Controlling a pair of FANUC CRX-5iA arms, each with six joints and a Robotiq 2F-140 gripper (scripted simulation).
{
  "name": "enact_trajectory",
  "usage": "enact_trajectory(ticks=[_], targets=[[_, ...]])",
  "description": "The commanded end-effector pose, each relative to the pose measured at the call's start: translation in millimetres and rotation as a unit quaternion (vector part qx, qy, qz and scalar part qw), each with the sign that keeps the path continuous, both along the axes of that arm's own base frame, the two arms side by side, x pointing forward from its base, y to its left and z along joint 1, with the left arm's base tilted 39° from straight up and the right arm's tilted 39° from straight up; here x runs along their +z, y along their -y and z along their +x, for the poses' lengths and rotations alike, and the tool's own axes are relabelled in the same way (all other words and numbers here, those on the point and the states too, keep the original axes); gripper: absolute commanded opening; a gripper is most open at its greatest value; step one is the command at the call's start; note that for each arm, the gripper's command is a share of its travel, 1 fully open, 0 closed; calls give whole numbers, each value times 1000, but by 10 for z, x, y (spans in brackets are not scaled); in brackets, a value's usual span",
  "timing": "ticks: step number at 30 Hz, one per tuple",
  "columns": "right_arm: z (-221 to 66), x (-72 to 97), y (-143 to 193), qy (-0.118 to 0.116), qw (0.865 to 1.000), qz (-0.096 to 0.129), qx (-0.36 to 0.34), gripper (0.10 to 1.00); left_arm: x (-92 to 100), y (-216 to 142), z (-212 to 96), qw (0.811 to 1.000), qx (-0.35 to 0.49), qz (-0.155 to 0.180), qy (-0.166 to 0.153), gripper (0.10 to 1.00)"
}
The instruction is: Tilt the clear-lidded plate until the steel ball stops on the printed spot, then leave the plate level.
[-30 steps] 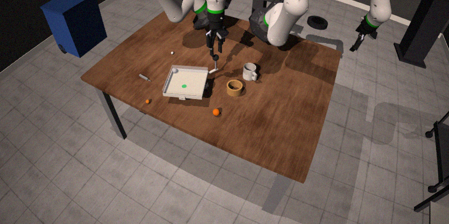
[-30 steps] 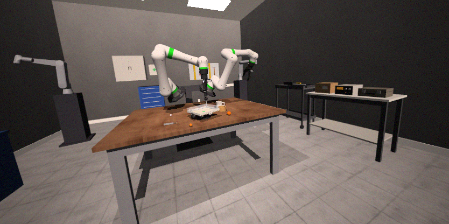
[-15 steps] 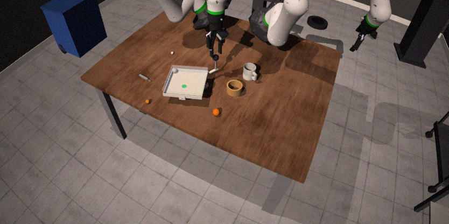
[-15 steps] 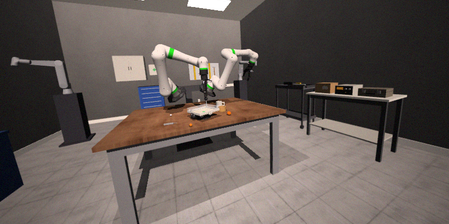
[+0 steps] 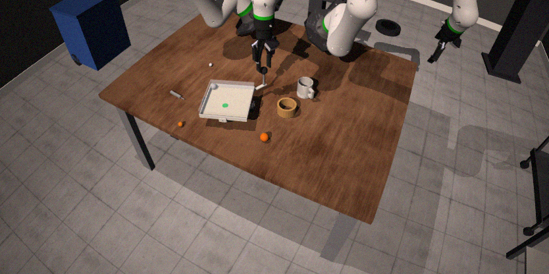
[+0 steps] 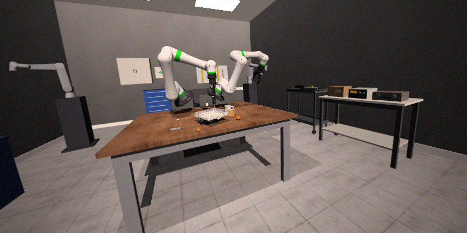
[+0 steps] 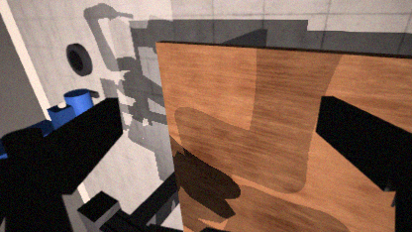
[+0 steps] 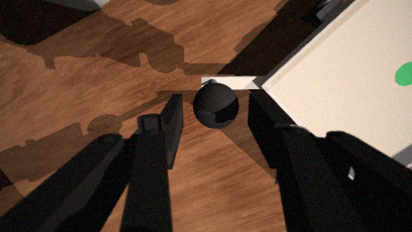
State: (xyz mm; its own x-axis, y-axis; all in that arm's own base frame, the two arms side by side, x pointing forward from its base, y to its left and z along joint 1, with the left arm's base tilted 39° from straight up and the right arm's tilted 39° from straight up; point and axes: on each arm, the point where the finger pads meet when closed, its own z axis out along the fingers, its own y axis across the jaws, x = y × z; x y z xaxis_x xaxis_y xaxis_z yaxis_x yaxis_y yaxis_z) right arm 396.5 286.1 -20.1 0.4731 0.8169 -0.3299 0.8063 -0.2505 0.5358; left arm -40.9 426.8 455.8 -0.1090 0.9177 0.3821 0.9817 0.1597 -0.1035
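The white, square clear-lidded plate [image 5: 235, 118] [image 8: 342, 94] stands raised on its base; I cannot tell how far it tilts. The steel ball [image 5: 214, 86] rests in its back left corner in the top view, away from the green printed spot [image 5: 225, 105] [image 8: 407, 73]. A white side arm [image 5: 261, 87] [image 8: 238, 82] carries a thin post with a black ball knob [image 5: 263, 70] [image 8: 215, 101]. My right gripper [image 5: 263, 66] [image 8: 215, 109] is partly open over the knob, fingers either side with gaps. My left gripper [image 5: 432, 59] [image 7: 219, 115] is open and empty, beyond the table's edge.
A mug [image 5: 304, 88] [image 6: 228, 108] and wooden ring [image 5: 286, 112] [image 6: 231, 112] stand right of the plate in the top view. Two orange balls [image 5: 264, 137] [image 5: 180, 124] lie in front. A screwdriver [image 5: 176, 94] and a small white ball [image 5: 210, 64] lie left and behind.
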Motion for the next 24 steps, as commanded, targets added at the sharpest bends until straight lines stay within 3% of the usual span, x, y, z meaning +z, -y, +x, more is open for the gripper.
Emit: enact_trajectory(ticks=[1, 24], targets=[[5, -2, -3, 0, 1000, 1, 1, 424, 9, 1, 0, 1000, 0, 1, 0, 1000], [32, -52, 33, 0, 1000, 1, 1, 424, 9, 1, 0, 1000, 0, 1, 0, 1000]])
